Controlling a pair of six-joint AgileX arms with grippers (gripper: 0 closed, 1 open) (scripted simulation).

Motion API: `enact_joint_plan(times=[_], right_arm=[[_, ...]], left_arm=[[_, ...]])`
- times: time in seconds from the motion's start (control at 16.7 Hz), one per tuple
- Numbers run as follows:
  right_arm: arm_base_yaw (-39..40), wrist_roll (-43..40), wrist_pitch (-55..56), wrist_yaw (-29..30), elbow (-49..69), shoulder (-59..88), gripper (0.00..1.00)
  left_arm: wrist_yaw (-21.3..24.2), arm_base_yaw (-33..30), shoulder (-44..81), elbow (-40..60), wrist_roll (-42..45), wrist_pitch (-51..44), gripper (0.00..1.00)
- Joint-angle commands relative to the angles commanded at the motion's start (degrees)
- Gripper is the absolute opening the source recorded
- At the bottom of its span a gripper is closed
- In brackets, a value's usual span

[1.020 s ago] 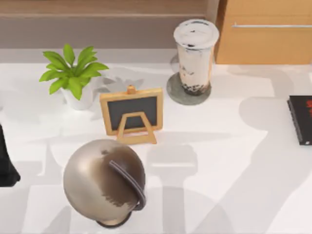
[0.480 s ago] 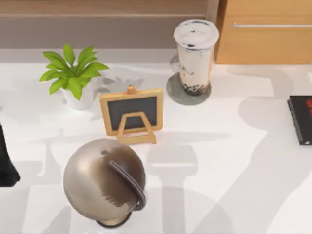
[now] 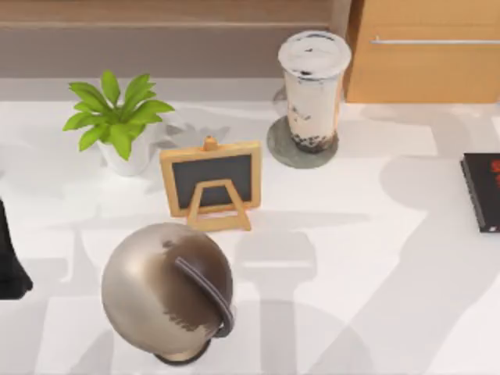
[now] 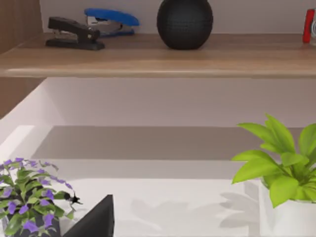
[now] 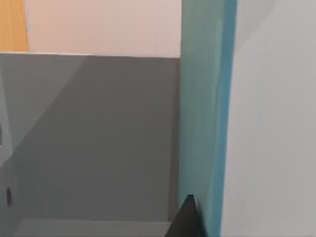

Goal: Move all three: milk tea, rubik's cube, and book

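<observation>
Milk tea (image 3: 314, 87) stands far-centre on the bench (image 3: 375, 258), seated on a flat grey round coaster (image 3: 283, 150); tall clear plastic cup, creamy beige w/ dark pearls at the bottom, flat whitish lid. Looks untouched, so that item is prob. not moved yet.

Right wrist view: a tall teal-blue slab w/ a straight edge runs close along the cam, likely the book (image 5: 203, 113). A dark fingertip (image 5: 186, 219) sits right against it. Can't tell if the right hand grips it or only rests beside it, nor how wide it is.

Left arm (image 3: 11, 262) is a dark shape at the bench's left edge. One dark finger (image 4: 96, 219) shows in the left wrist view; opening can't be told.

Step, as a guess: book handling w/ the right arm. Next calls for a steady carry, slab kept clear of the cup.

Other stuff: smooth metallic globe (image 3: 166, 291) near-left, small wooden-framed chalkboard easel (image 3: 211, 180) at centre, leafy green plant (image 3: 117, 117) in a white pot far-left, black book (image 3: 481, 191) at the right edge.
</observation>
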Motion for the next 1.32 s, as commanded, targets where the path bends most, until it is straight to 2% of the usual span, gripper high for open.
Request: enact_joint_plan(times=[0.48, 0.66, 0.96, 1.32], right_arm=[[0.0, 0.1, -0.7, -0.4, -1.0, -1.7, 0.0], [-0.6, 3.5, 1.1, 1.6, -3.3, -5.0, 0.0], [-2.2, 18.8, 8.0, 8.7, -13.5, -19.1, 0.0], [-2.8, 44.8, 15.4, 16.0, -34.1, -34.4, 0.0]], left_arm=[[0.0, 0.0, 0.0, 0.0, 0.0, 0.0, 1.0], [0.0, 0.0, 0.0, 0.0, 0.0, 0.0, 1.0], [0.0, 0.0, 0.0, 0.0, 0.0, 0.0, 1.0], [0.0, 0.0, 0.0, 0.0, 0.0, 0.0, 1.0]])
